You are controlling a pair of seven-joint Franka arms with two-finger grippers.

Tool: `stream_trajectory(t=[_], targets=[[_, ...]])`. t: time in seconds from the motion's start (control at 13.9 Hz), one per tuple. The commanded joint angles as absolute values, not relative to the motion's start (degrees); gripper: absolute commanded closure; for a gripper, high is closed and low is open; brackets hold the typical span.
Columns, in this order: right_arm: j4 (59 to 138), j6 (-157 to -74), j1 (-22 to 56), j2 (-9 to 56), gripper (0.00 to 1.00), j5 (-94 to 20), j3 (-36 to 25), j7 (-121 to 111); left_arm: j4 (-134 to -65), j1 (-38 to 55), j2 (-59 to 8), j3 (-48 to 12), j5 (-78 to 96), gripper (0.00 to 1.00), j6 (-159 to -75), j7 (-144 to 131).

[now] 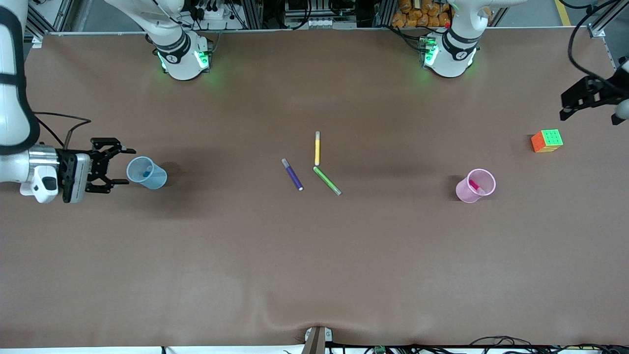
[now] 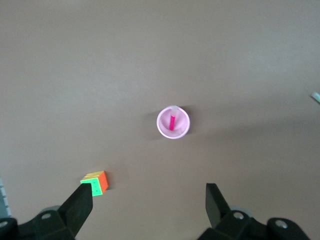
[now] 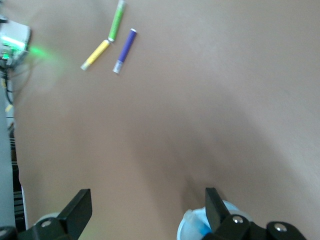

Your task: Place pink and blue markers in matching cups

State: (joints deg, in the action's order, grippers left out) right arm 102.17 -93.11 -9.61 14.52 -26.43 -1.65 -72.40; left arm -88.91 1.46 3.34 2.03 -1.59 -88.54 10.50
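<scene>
Markers left on the bare table are the wrong colours: nearest the front camera, a green marker [image 1: 327,180] and a purple marker [image 1: 292,174] lie flat at the middle, with a yellow marker [image 1: 317,148] just above them in the front view, its lower end almost touching the green one's upper end. None of these belongs to the task.

Level with that cluster stand the two cups. The pink cup [image 1: 475,185] stands toward the left arm's end, and the pink marker [image 1: 475,186] already leans inside it, its long axis tipped against the wall; the left wrist view looks almost straight down into it. The blue cup [image 1: 146,172] stands toward the right arm's end with the blue marker [image 1: 148,170] inside, only a short blue tip showing.

The right gripper [image 1: 119,165] hangs well above the blue cup's rim, on the side toward the table's edge, its fingers spread wide and holding nothing. So the cup lies off to one side of its open jaws, and any retreat should, I judge, go up or straight back to avoid clipping the rim.

Farther up, the left gripper [image 1: 589,96] waits high over the table's edge past a colourful puzzle cube [image 1: 547,140], fingers apart and empty, well clear of the pink cup.

Both placements look complete.
</scene>
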Motion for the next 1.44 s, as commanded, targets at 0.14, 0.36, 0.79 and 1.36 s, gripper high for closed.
stream_trajectory(t=[0.14, 0.36, 0.79, 1.36], targets=[[101.08, -93.86, -4.41, 7.31, 0.0, -15.58, -1.49, -51.63, -87.8, 2.02, 3.34, 3.96, -0.61, 0.0, -86.22, 11.08], [100.12, -98.76, -3.95, 4.84, 0.0, -10.23, -1.58, -40.47, -87.89, 2.11, 3.34, 3.34, -0.79, 0.0, -84.38, 7.38], [93.96, -90.19, -2.46, 3.26, 0.0, -5.64, -1.85, -21.66, -87.63, 1.58, 2.29, 3.16, -0.18, 0.0, -84.38, 7.38], [93.96, -83.67, -1.39, -3.43, 0.0, 0.53, -1.06, -3.25, -87.45, 2.11, 2.02, 3.16, 0.09, 0.0, -84.38, 3.55]])
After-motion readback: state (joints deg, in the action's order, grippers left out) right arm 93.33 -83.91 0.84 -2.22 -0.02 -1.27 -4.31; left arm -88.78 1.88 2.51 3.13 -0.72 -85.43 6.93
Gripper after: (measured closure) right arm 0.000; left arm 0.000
